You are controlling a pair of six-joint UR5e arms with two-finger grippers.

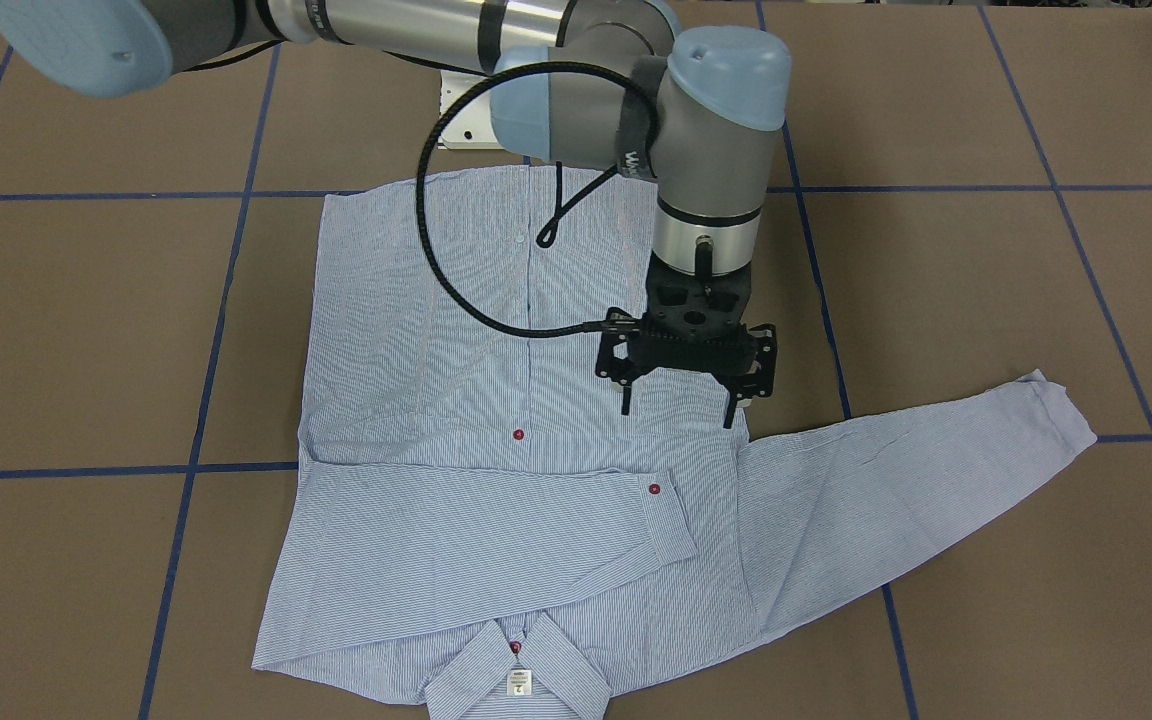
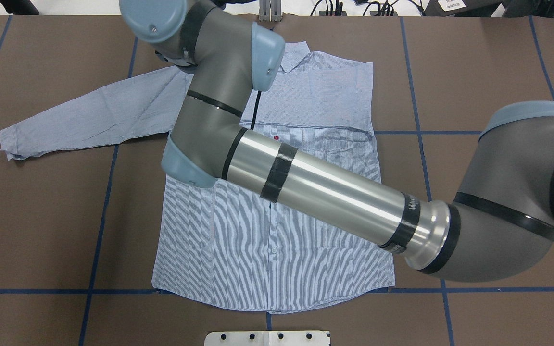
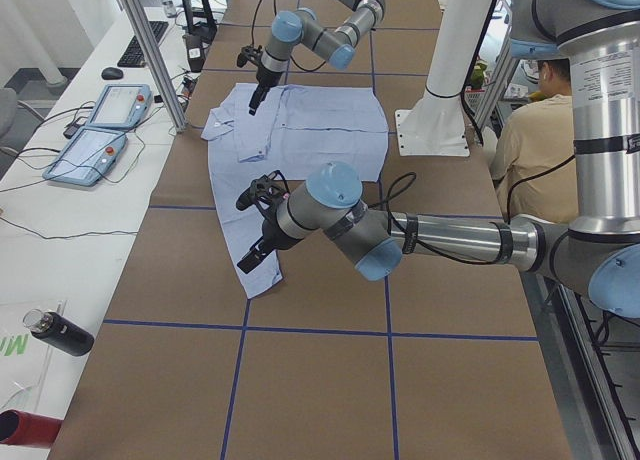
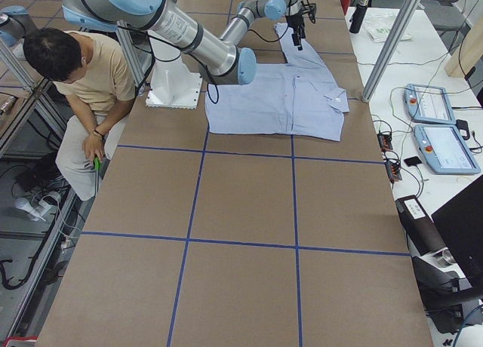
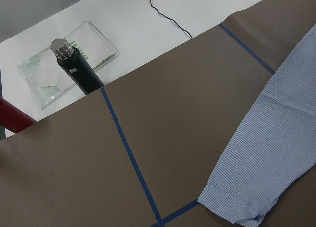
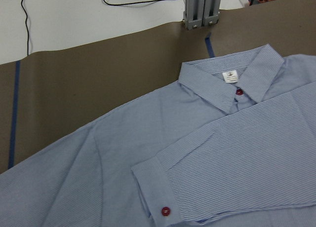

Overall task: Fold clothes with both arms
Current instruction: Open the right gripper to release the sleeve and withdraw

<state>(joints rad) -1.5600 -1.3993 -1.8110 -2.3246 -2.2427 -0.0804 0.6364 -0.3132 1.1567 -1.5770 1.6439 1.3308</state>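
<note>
right tool [image 1: 678,415] wide open, empty, over shirt [image 1: 416,340]; left tool [image 3: 252,255] unclear.

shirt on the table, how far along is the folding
Done: one sleeve is folded across the shirt front. In hand: the right gripper hangs open over the shirt's body, holding nothing; the left gripper is near the cuff of the other sleeve, its grip unclear. Left: that sleeve lies straight out, and the body is not yet folded.

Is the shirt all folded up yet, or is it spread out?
Only partly folded. One sleeve lies across the shirt front, but the other sleeve sticks out flat to the side.
</note>
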